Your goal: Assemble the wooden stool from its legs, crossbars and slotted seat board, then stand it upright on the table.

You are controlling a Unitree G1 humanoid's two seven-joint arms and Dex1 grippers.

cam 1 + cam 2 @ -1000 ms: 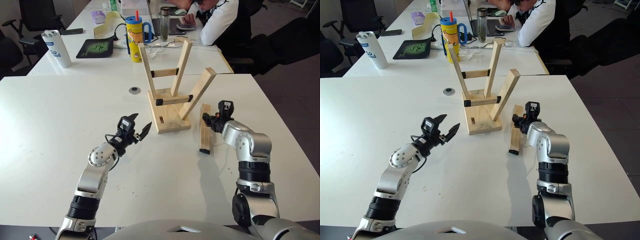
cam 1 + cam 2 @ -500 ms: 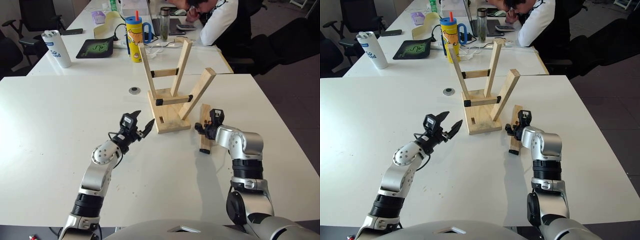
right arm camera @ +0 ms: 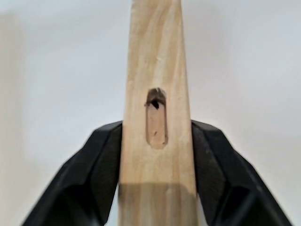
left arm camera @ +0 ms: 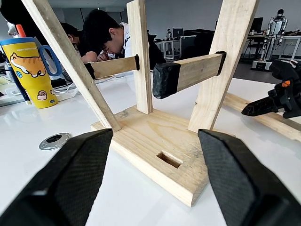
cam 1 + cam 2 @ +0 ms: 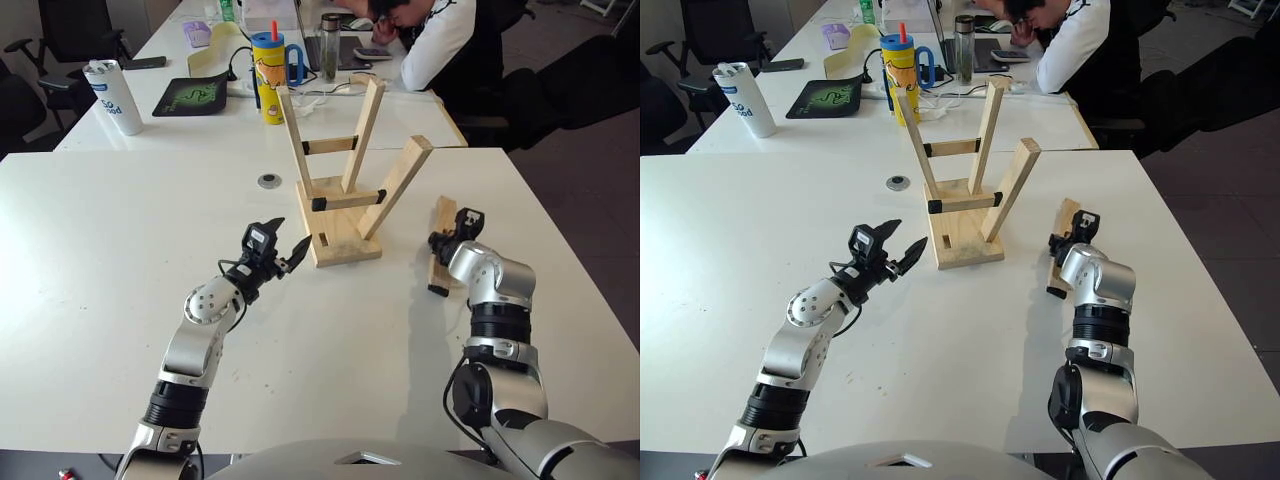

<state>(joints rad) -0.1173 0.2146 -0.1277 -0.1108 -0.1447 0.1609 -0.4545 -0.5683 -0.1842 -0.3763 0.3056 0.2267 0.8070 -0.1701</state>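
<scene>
- The right jaws are clamped across a loose pale wooden leg [image 3: 155, 70], one pad on each long edge, beside an oval slot [image 3: 155, 117] cut in its face.
- That leg sits well off to the right of the pale slotted seat board [image 5: 340, 245], its length running away from the robot. From here I can't tell whether it rests on the white surface [image 5: 100, 250] or hangs just above it.
- The left jaws are spread wide with nothing between them, just beside the seat board's left edge and pointed at it.
- The seat board lies flat on the surface with three upright wooden legs [image 5: 363, 130] set into it; the one on its right side leans outward. One rectangular slot [image 4: 169, 159] near the board's edge is unfilled.
- Two short black-tipped wooden crossbars are fixed to the legs, a lower one [image 5: 348, 200] and a higher one [image 5: 330, 145]; the nearer one has its left end free.
- Left of the board and a little beyond it is a round metal grommet [image 5: 269, 181].
- Farther beyond the board stand a yellow cup with a blue handle [image 5: 268, 62], a black mat [image 5: 195, 93] and a white tumbler [image 5: 112, 95].
</scene>
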